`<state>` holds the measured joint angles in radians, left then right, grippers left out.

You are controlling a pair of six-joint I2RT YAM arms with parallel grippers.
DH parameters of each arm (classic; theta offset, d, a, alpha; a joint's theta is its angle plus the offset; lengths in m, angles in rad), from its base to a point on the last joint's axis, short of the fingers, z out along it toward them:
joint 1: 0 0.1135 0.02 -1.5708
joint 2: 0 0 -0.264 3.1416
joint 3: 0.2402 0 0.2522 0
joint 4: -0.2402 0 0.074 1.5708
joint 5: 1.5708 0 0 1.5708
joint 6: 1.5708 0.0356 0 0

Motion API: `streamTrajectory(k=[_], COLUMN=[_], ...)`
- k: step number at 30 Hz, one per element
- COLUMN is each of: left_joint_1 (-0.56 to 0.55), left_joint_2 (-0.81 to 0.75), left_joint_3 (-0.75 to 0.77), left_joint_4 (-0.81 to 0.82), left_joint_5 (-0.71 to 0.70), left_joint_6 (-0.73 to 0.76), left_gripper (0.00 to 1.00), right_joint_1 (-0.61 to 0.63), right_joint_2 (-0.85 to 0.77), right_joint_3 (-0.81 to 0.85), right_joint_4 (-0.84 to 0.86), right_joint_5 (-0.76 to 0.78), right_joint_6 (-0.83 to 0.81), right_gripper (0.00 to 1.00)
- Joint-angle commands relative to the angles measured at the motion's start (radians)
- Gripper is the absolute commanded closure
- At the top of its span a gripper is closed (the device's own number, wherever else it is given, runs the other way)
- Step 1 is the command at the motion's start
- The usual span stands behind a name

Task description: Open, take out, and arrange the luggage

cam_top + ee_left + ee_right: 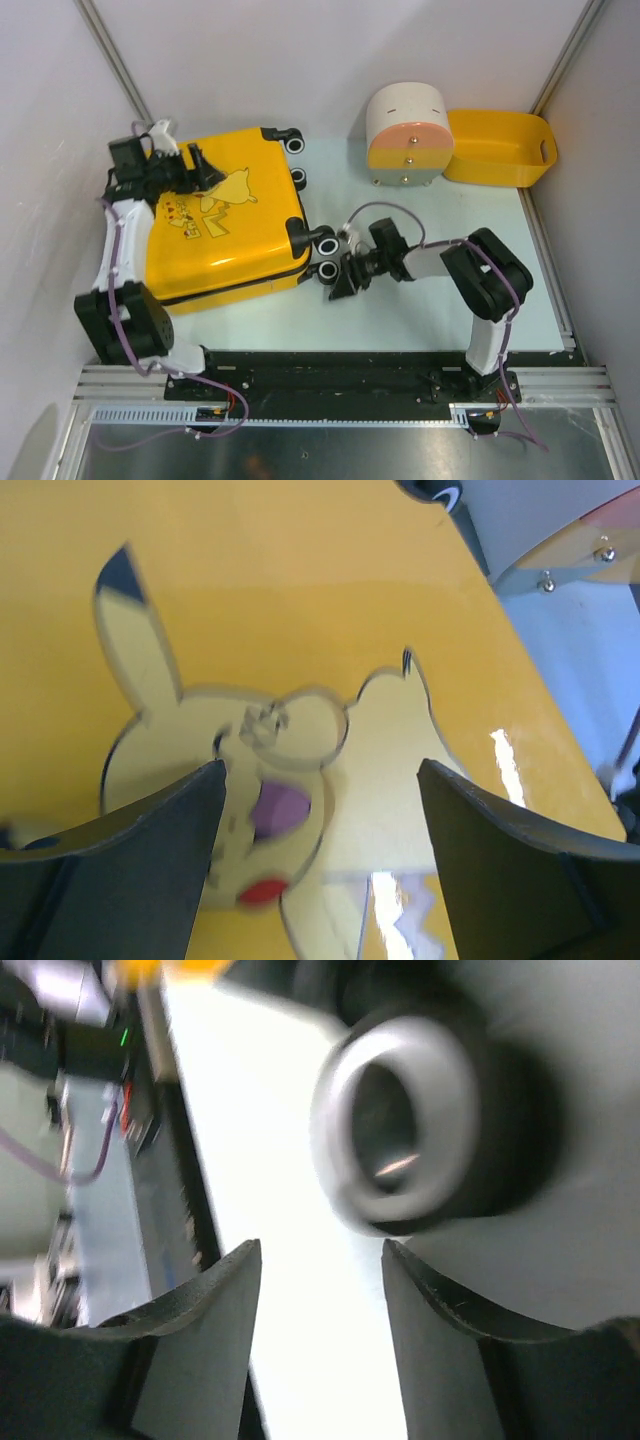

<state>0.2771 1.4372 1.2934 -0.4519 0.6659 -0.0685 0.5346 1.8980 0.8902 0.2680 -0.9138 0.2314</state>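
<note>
Pale table point(400, 320) under flat-lying yellow luggage point(230, 240), cream-and-pink drum box point(408, 130) and yellow basket point(497, 148), these two seemingly touching.

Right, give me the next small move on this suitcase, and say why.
Probably ease the right pincer forward onto the wheel just ahead of its open jaws, to steady the suitcase. It lies shut, and the left pincer hangs open over the Pikachu print, gripping nothing.

Closed yellow luggage point(235, 225) with Pikachu print, flat on table, black wheels toward right.
</note>
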Motion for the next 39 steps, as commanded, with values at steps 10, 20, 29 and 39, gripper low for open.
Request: streamTrajectory(k=[10,20,29,39], left_joint_1=[0.086,0.319,0.454,0.474], left_joint_2=[-0.144,-0.443,-0.550,-0.663], left_joint_3=[-0.035,-0.195,-0.213,-0.241], left_joint_4=[-0.324,-0.541,-0.740,-0.875], left_joint_5=[-0.085,-0.218,-0.276,-0.325], left_joint_6=[0.006,-0.050,-0.160,-0.221], left_gripper=[0.01,0.00,0.00,0.00], right_joint_1=[-0.099,-0.076,0.076,0.137], right_joint_2=[-0.292,-0.556,-0.533,-0.372], right_joint_3=[-0.028,0.105,0.266,0.368], right_joint_4=[-0.210,-0.340,-0.450,-0.483], right_joint_5=[-0.068,0.067,0.202,0.217], right_joint_6=[-0.202,-0.651,-0.960,-1.021], right_gripper=[0.22,0.00,0.00,0.00])
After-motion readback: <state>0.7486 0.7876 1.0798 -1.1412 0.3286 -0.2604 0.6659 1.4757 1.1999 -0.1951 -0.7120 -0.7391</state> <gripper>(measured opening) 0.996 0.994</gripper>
